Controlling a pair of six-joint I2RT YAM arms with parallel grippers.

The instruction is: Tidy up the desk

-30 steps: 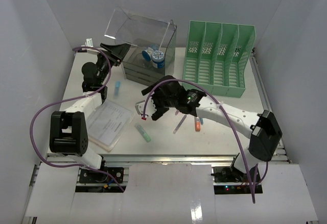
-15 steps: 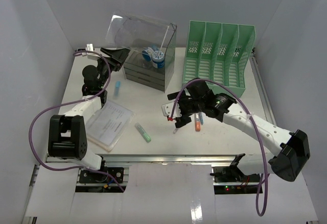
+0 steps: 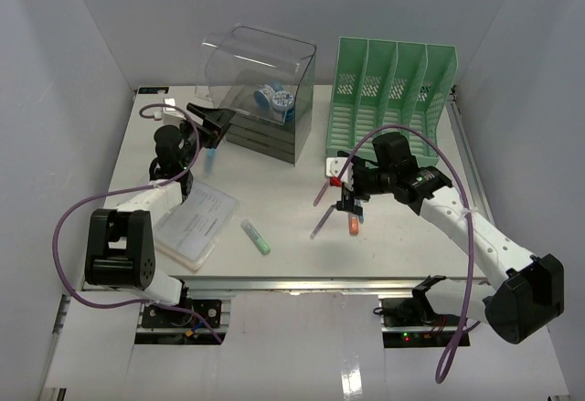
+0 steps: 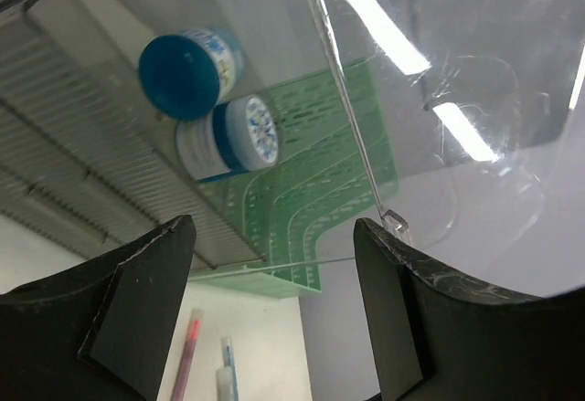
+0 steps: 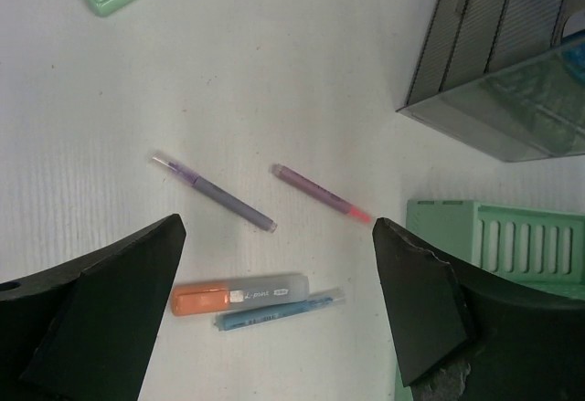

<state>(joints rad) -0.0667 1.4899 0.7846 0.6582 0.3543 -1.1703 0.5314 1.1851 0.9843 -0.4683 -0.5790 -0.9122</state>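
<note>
Desk [image 3: 274, 177] fills the middle of the top view. It is big, white and flat, with a metal rail along its near edge, and both arms stand at that edge.

Four small writing things lie close together on the right part of the desk. There is one purple pen [image 5: 215, 193], one dark pink pen [image 5: 320, 193], one blue pen [image 5: 279, 310] and one orange highlighter [image 5: 242, 293]. The blue pen and the orange highlighter lie side by side. The orange highlighter has tiny words on it, too small to read. One green highlighter [image 3: 256, 237] lies apart from them, nearer the left. Beside it is one flat pad of printed paper [image 3: 196, 223]; its print is too small to read. One small blue stick [image 3: 210, 157] lies near the left arm.

At the back stands one clear box [image 3: 265, 63] with grey drawers under it. Two round jars [image 4: 206, 109] with blue lids sit inside it, touching. Their labels cannot be read. Next to the box stands one green rack [image 3: 388, 100] with four slots.

The left gripper [image 3: 212, 118] is up by the clear box. Its jaws are wide apart and hold nothing. The right gripper [image 5: 274, 227] hangs over the pens, jaws wide apart too, holding nothing.
</note>
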